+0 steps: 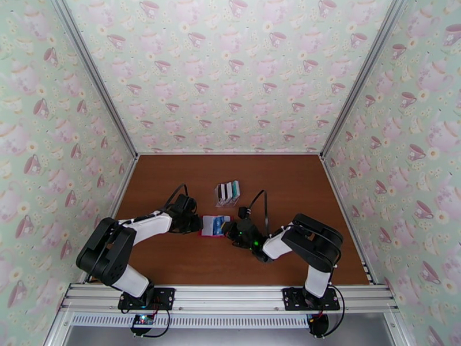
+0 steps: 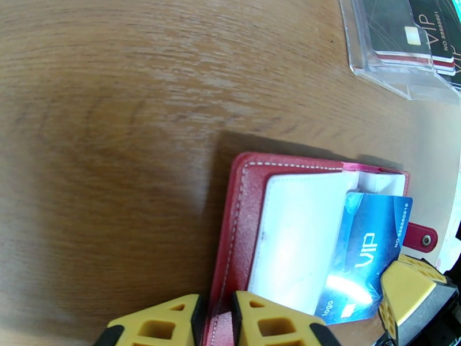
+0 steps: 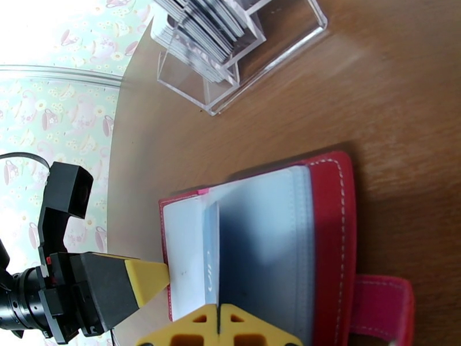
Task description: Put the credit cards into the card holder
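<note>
The red card holder (image 1: pixel 208 226) lies open on the brown table, its pale inner pockets facing up (image 2: pixel 242 226) (image 3: pixel 328 237). My left gripper (image 1: pixel 199 225) (image 2: pixel 216 327) is shut on the holder's left red edge. A blue credit card (image 2: pixel 369 243) marked VIP sits partly inside a pocket, tilted, and is seen edge-on in the right wrist view (image 3: pixel 212 249). My right gripper (image 1: pixel 229 229) (image 3: pixel 218 327) is shut on that card's outer end. More credit cards (image 2: pixel 426 24) (image 3: pixel 201 18) stand in a clear rack beyond the holder.
The clear plastic slotted rack (image 1: pixel 228 191) (image 2: pixel 403 64) (image 3: pixel 242 82) stands just behind the holder, mid-table. The holder's snap tab (image 2: pixel 420 237) (image 3: pixel 380 307) sticks out on its right side. Patterned walls close in the table on three sides.
</note>
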